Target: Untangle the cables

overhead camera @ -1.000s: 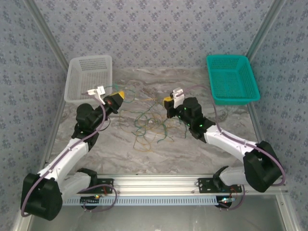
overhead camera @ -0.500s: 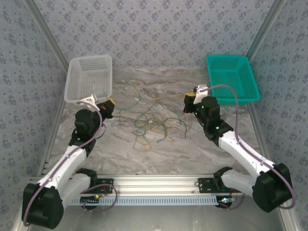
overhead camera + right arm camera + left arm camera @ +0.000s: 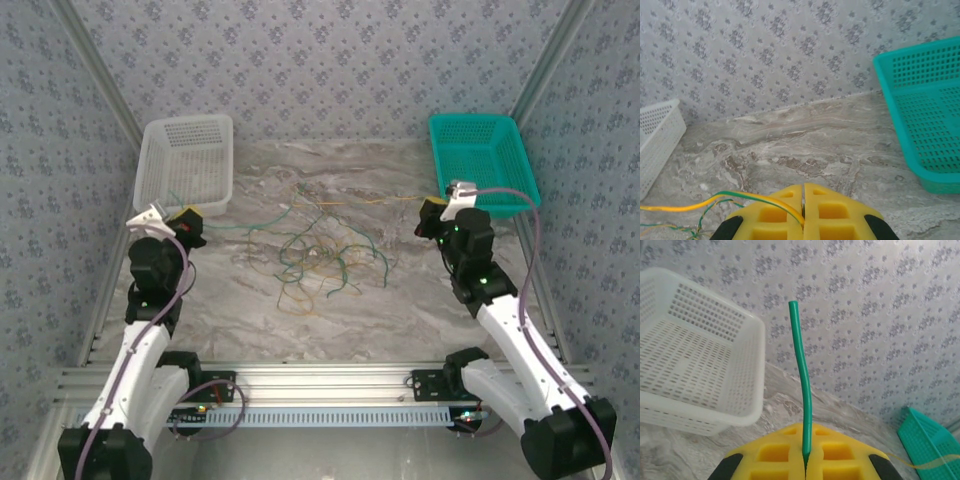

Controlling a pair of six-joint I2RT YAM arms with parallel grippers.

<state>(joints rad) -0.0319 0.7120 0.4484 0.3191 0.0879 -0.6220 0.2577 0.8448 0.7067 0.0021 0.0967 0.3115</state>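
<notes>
Beside the white plastic mesh basket (image 3: 190, 160), left fingers (image 3: 775, 460) pinch a thin green cable (image 3: 802, 370); loose tangled cables (image 3: 315, 255) lie on the marbled counter (image 3: 420, 290); right fingers (image 3: 775, 212) clamp a thin yellow cable (image 3: 680, 207). Best drawn apart slowly, easing off at snags.

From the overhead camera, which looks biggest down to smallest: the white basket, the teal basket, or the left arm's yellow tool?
1. White basket and teal basket: near alike, no clear winner.
2. Left tool: far smaller than either.

Cables (image 3: 318, 256) (thin, green and yellow) lie tangled in loose loops; two strands stretch sideways
</notes>
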